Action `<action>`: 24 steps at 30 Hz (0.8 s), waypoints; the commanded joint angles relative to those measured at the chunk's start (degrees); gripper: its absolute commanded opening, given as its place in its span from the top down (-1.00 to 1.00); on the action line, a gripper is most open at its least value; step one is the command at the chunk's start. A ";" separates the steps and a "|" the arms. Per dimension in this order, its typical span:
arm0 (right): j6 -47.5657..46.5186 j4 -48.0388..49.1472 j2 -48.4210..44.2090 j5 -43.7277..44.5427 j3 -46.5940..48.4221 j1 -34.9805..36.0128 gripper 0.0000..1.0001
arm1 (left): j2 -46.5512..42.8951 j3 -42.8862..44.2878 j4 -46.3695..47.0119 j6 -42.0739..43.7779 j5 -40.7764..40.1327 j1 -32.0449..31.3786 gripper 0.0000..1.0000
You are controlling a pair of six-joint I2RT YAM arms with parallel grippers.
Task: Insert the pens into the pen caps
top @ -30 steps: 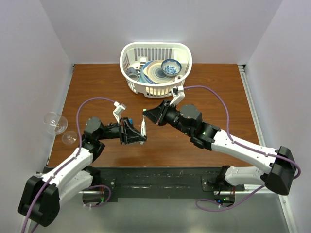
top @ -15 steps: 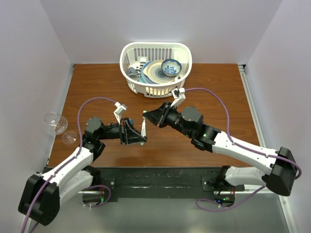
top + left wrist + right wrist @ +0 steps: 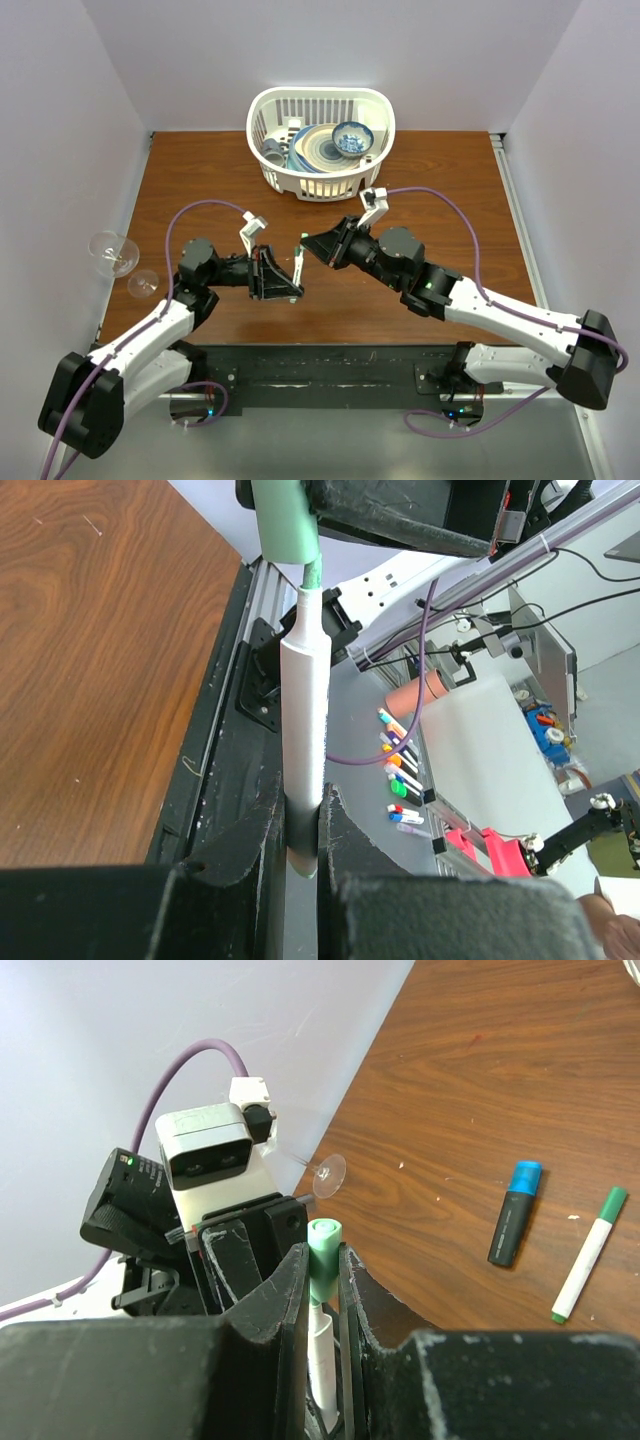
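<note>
A slim white pen is clamped near its tail by the left fingers, its nib at the mouth of the green cap pinched by the right fingers, above the tabletop. Both are judged light, stiff and slippery; firm holds are advised

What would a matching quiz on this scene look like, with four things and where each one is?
Things:
1. white pen
2. green cap
3. white basket
4. blue-capped marker

Places:
A. lying flat on the table
B. clamped in the right gripper
C. at the table's far edge, holding dishes
D. clamped in the left gripper

Pairs: 1-D, 2-B, 3-C, 4-A.
</note>
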 commanded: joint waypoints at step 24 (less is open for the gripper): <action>-0.61 -2.97 0.15 -1.73 3.23 1.41 0.80 | -1.55 2.58 -3.71 4.47 -2.20 0.53 1.00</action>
